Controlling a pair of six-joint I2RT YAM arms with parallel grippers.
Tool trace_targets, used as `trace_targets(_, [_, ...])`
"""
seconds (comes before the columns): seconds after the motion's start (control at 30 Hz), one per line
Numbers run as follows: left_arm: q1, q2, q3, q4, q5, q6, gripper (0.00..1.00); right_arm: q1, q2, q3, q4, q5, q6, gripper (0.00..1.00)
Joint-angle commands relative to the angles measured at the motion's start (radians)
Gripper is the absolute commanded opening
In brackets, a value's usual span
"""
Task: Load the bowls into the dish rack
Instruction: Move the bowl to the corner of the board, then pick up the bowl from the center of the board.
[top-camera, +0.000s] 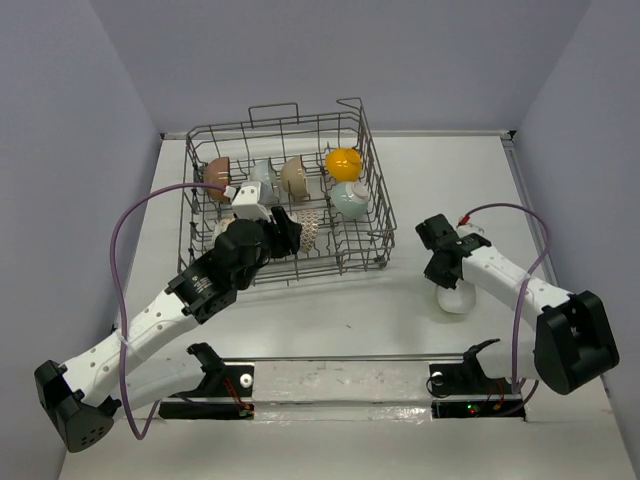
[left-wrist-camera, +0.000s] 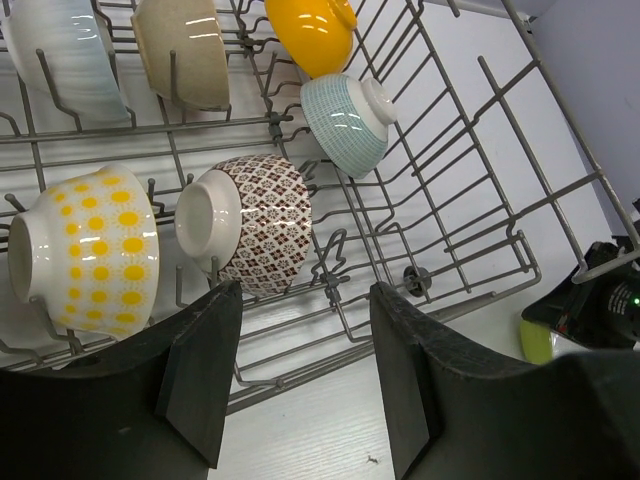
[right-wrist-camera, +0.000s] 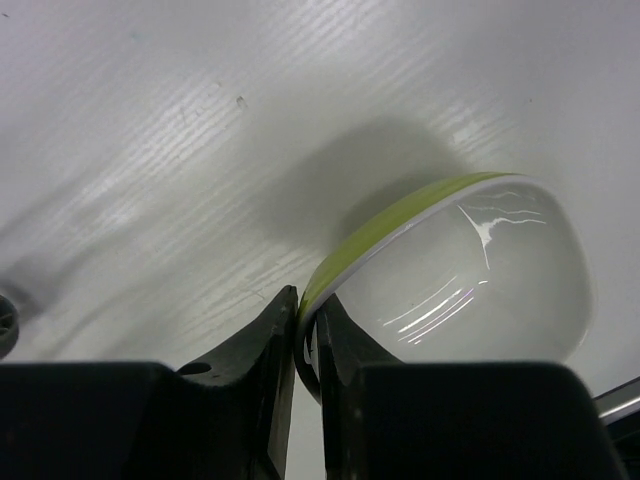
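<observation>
Right gripper (right-wrist-camera: 305, 320) pinches green bowl (right-wrist-camera: 460, 280) rim; left gripper (left-wrist-camera: 305, 295) agape at dish rack (left-wrist-camera: 412, 278)

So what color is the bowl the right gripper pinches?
The bowl is lime green outside, white inside; best seen in the right wrist view.

Nothing legible here: no lettering, brand, label or number shows on the bowls (left-wrist-camera: 265, 225) or the dish rack (top-camera: 375, 190), in any view.
</observation>
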Motion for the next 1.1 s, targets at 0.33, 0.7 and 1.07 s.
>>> trace_targets(0.33, [-0.003,-0.013,-0.012,0.023,-0.013,0.014,0.63,-0.058,0.210,0.200,0.130,-0.038,-0.111,0.27])
trace_targets(0.7, [-0.004,-0.012,-0.018,0.029,-0.009,0.015,0.63,-0.058,0.140,0.281,0.059,-0.037,-0.150,0.43])
trace_targets(1.07, [-0.003,-0.029,-0.021,0.027,-0.006,0.017,0.63,-0.150,-0.137,0.087,-0.057,0.040,-0.107,0.48])
